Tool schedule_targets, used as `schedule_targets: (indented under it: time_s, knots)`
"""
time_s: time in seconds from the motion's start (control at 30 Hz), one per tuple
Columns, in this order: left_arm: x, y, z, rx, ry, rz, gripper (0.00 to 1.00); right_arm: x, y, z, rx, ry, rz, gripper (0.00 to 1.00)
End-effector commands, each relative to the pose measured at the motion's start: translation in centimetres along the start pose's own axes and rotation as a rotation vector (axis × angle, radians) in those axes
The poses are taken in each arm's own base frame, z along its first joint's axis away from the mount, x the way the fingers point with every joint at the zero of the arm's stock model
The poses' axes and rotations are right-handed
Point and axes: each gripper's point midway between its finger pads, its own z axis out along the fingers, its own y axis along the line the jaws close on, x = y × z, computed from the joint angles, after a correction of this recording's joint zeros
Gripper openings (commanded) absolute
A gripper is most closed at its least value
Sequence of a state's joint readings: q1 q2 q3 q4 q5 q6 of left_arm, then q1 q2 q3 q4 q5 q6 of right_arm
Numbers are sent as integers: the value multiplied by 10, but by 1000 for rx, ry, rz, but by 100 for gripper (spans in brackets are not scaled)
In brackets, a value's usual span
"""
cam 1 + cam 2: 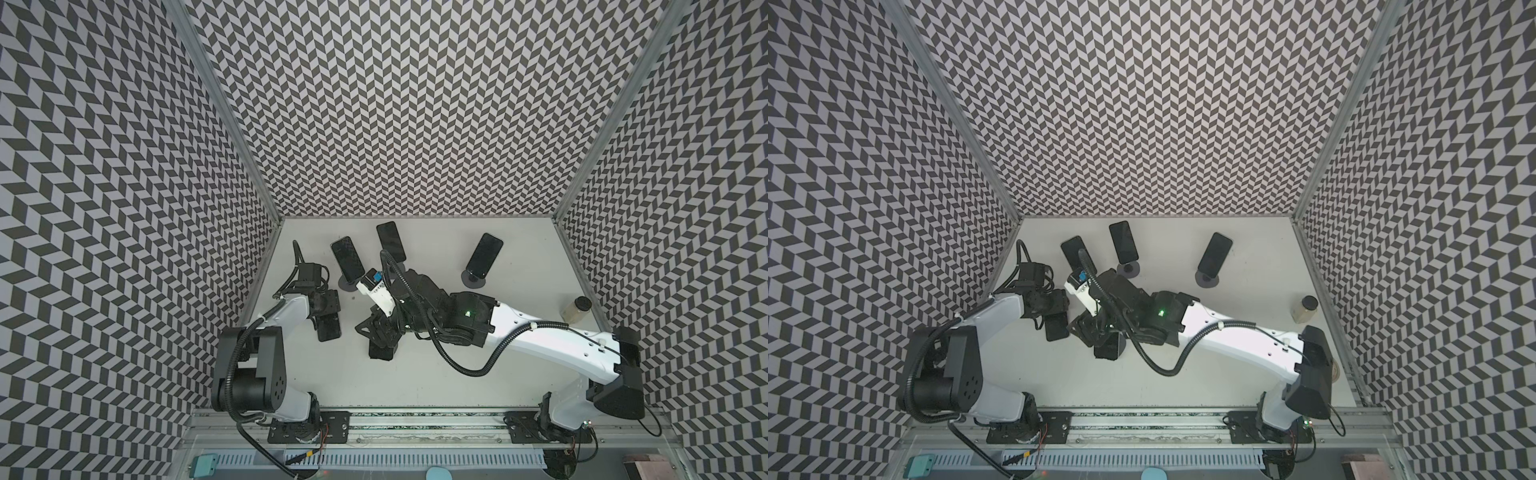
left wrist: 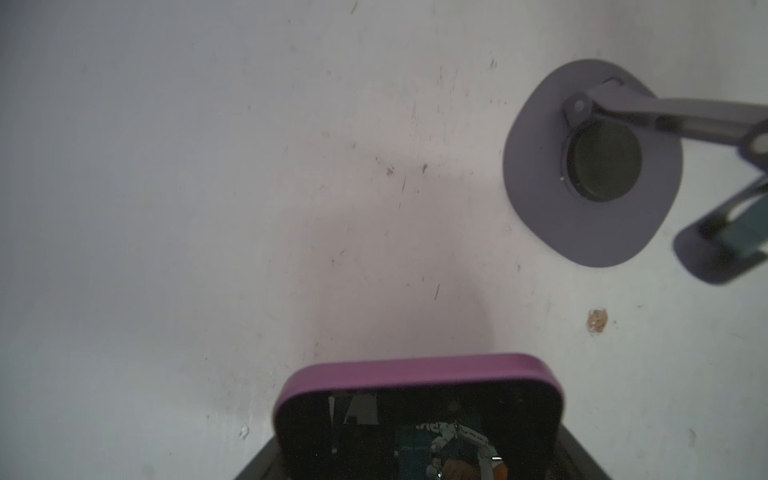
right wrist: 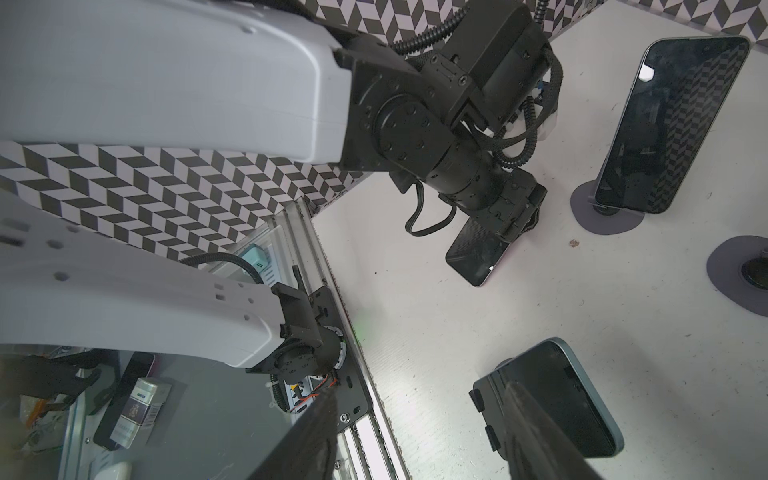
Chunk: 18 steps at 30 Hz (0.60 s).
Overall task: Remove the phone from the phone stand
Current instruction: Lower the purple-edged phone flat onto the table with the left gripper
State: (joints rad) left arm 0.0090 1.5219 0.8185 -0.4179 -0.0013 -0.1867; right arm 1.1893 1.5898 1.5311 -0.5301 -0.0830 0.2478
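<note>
The left pincer is clamped on the purple-cased phone, clear of the nearby stand and low over the surface. Lower it flat and let go only once it rests. The right pincer does not grip the blue-edged phone

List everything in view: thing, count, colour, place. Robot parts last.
phones on stands: 3, black screens, back of table
stands: 4, grey, under those phones and the blue one
purple phone: 1, purple edge, in left gripper, left side
blue phone: 1, grey-blue edge, at right gripper, centre; not gripped
jar: 1, beige, dark lid, table's right edge
table: 1, white
walls: 3, black-and-white chevron, around table
arms: 2, white and black, from front rail
grippers: 2, black, on the arm ends
</note>
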Motion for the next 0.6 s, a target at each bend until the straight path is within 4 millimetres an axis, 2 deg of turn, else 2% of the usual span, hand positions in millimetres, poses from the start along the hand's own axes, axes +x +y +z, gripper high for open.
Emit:
schedule_targets:
  time_s: [0.0,0.57]
  knots:
    - [2,-1,5,8,66,28,59,-16,9,-11,-19,-60,-30,62]
    - [4,12,16,-52,152,56,59,-15,10,-13,-26,-57,-62,62]
